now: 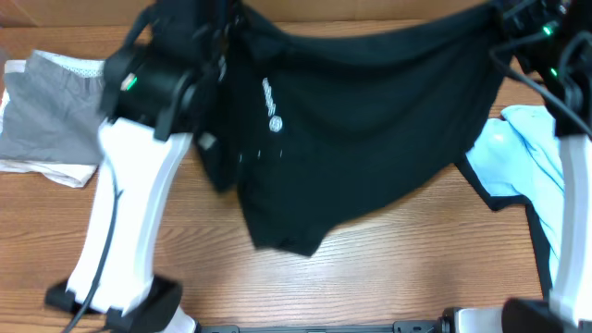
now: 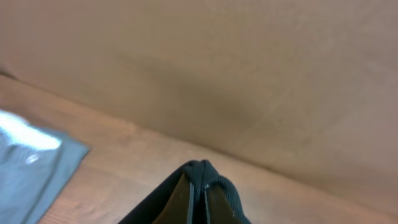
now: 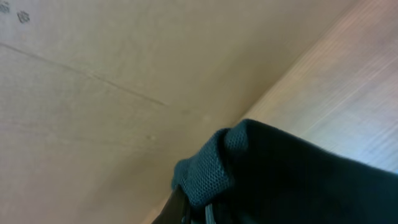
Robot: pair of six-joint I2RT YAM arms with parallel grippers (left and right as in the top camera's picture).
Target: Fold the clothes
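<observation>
Both grippers are clamped on one garment: your left gripper (image 2: 198, 188) pinches a bunched edge of the large black knit shirt (image 1: 370, 120), and your right gripper (image 3: 194, 211) is closed on another bunched corner of it. You have the shirt strung between them along the far side of the wooden table (image 1: 388, 277), its body draping towards you with the small white print (image 1: 274, 123) showing. No fold is made in it yet, so I judge you are early: it needs laying flat, then folding. The crumpled light blue, black-trimmed shirt (image 1: 513, 153) lies untouched on the right. A flat grey garment (image 1: 46, 129) lies at the left.
</observation>
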